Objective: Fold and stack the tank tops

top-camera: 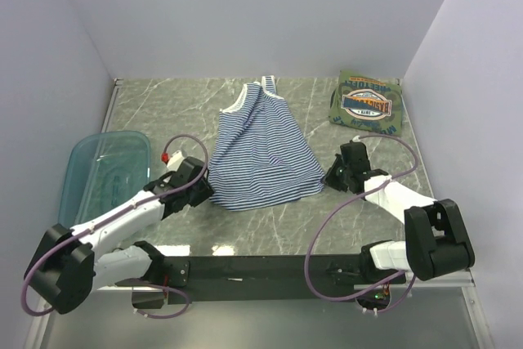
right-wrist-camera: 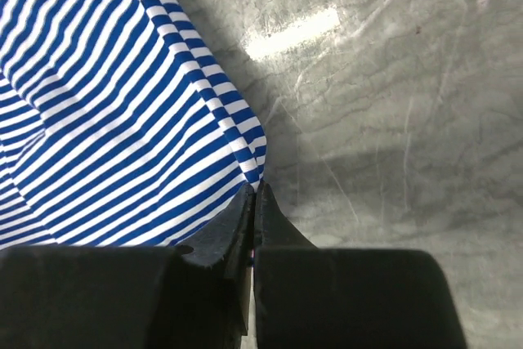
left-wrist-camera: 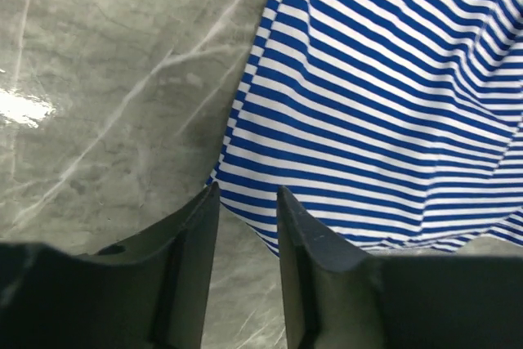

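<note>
Centrally, the striped tank top point(top-camera: 265, 153) lies spread on the worktop point(top-camera: 180, 104), one hem corner grasped by the right end effector point(right-wrist-camera: 255, 194), the left end effector point(left-wrist-camera: 248, 202) released at the other, the olive tank top point(top-camera: 369, 102) folded behind, and the teal tub point(top-camera: 106, 173) holding contents I cannot make out.

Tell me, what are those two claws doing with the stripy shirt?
Left gripper open at one hem corner of the striped tank top. Right gripper shut on the other hem corner. Nothing lying on the cloth.
</note>
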Robot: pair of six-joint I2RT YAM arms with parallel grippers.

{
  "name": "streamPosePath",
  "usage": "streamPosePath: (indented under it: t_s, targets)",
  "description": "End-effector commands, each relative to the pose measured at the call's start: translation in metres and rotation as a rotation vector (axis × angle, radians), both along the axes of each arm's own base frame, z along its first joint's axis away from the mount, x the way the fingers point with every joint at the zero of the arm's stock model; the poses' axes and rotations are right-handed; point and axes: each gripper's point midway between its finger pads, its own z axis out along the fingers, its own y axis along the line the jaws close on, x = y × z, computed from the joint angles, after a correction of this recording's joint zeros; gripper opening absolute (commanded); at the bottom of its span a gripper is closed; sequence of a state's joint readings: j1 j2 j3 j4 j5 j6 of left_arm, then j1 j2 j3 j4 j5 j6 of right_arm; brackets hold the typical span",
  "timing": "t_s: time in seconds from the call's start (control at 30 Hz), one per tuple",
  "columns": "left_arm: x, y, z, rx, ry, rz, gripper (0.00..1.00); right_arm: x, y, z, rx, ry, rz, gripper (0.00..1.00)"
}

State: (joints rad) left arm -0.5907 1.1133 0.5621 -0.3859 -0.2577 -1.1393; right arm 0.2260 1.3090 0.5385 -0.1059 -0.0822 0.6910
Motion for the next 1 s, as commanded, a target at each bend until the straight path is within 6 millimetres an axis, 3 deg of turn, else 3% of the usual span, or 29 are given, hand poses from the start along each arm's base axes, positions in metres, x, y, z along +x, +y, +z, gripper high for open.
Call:
streamPosePath:
  t_s: [0.0, 0.1, 0.3, 0.43, 0.57, 0.63, 0.7, 0.73, 0.87, 0.97]
  targets:
    - [0.000, -0.009, 0.010, -0.071, -0.055, 0.016, 0.41, 0.017, -0.003, 0.035, -0.009, -0.089, -0.027, 0.00]
    - [0.002, -0.017, 0.006, -0.087, -0.072, -0.024, 0.45, 0.022, -0.004, 0.046, -0.019, -0.106, -0.021, 0.00]
    - [0.001, 0.002, -0.020, 0.048, 0.016, 0.049, 0.43, 0.026, -0.001, 0.061, -0.013, -0.127, -0.002, 0.00]
    - [0.007, 0.000, -0.026, 0.062, 0.010, 0.052, 0.42, 0.026, -0.001, 0.074, -0.015, -0.147, 0.005, 0.00]
    - [0.020, -0.005, -0.023, 0.086, -0.013, 0.025, 0.30, 0.029, 0.000, 0.091, -0.017, -0.170, 0.023, 0.00]
    - [0.028, -0.009, -0.010, 0.093, -0.040, 0.012, 0.25, 0.027, -0.002, 0.098, -0.027, -0.178, 0.021, 0.00]
    - [0.036, -0.012, 0.011, 0.088, -0.079, -0.002, 0.05, 0.029, -0.003, 0.113, -0.033, -0.209, 0.029, 0.00]
    - [0.033, -0.010, 0.014, 0.098, -0.066, -0.007, 0.01, 0.026, -0.003, 0.115, -0.039, -0.202, 0.034, 0.00]
    - [0.031, -0.024, 0.068, 0.027, -0.128, -0.104, 0.00, 0.021, -0.003, 0.139, -0.054, -0.232, 0.071, 0.00]
    - [0.023, -0.024, 0.094, -0.002, -0.153, -0.141, 0.04, 0.015, -0.009, 0.146, -0.082, -0.237, 0.077, 0.00]
